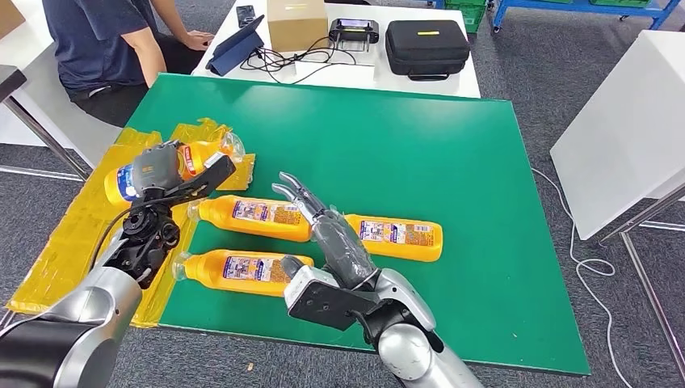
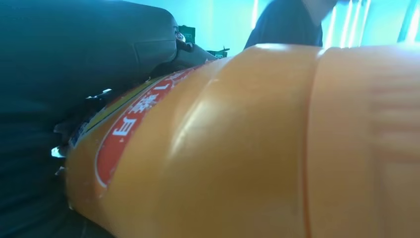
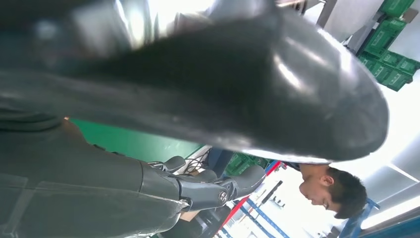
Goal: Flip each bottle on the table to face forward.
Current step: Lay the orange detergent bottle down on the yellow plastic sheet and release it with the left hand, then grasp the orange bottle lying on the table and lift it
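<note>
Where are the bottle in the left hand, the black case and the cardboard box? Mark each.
held bottle (image 1: 194,158), head view, on its red label.
black case (image 1: 426,47), head view, on its lid.
cardboard box (image 1: 296,28), head view, on its front face.

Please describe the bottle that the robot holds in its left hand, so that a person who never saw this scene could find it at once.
Look at the green table, then at its left edge with the yellow tape. There the left hand grips an orange bottle. Three similar bottles lie flat on the green surface; this one alone is in a hand.
</note>
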`<act>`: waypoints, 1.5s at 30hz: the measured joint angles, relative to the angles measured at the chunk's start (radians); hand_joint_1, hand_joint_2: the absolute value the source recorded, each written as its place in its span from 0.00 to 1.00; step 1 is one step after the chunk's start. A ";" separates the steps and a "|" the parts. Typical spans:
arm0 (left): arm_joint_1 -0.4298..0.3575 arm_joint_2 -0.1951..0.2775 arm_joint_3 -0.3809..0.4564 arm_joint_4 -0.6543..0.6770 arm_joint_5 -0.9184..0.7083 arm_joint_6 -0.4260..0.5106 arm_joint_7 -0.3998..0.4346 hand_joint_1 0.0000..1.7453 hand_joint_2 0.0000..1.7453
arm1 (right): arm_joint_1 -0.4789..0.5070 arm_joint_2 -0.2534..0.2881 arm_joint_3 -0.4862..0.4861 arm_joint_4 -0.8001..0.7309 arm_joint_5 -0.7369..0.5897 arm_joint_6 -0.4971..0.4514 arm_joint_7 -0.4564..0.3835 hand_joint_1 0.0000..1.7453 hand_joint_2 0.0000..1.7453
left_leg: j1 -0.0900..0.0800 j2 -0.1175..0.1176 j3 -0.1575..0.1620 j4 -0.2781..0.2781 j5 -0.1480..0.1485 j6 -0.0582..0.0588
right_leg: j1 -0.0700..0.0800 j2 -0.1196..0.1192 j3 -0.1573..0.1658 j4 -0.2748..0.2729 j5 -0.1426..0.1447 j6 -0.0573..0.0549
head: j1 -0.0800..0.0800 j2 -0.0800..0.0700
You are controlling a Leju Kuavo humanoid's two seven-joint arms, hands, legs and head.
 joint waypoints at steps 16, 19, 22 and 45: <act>-0.060 0.005 -0.053 0.141 -0.057 -0.006 0.036 0.00 0.00 | -0.067 -0.022 0.045 0.040 -0.038 0.017 0.025 0.00 1.00 | 0.000 0.000 0.000 0.000 0.000 0.000 | 0.000 0.000 0.001 0.000 0.000 0.000 | 0.000 0.000; -0.063 0.006 -0.031 0.143 -0.028 0.033 0.002 0.00 0.00 | -0.084 -0.021 0.060 0.071 -0.033 0.014 0.032 0.00 1.00 | 0.000 0.000 0.000 0.000 0.000 0.000 | 0.000 0.000 0.000 0.001 0.000 0.000 | 0.000 0.000; -0.064 0.008 0.008 0.140 0.022 0.105 -0.058 0.00 0.00 | -0.101 -0.021 0.078 0.107 -0.033 0.013 0.037 0.00 1.00 | 0.000 0.000 0.000 0.000 0.000 0.000 | 0.000 0.000 0.000 0.001 0.000 0.000 | 0.000 0.000; -0.042 -0.016 0.305 -0.128 0.585 0.153 -0.457 0.00 0.00 | -0.186 0.044 0.153 0.412 0.037 -0.004 0.062 0.00 1.00 | 0.000 0.000 0.000 0.000 0.000 0.000 | 0.000 0.000 0.000 0.001 0.000 0.000 | 0.000 0.000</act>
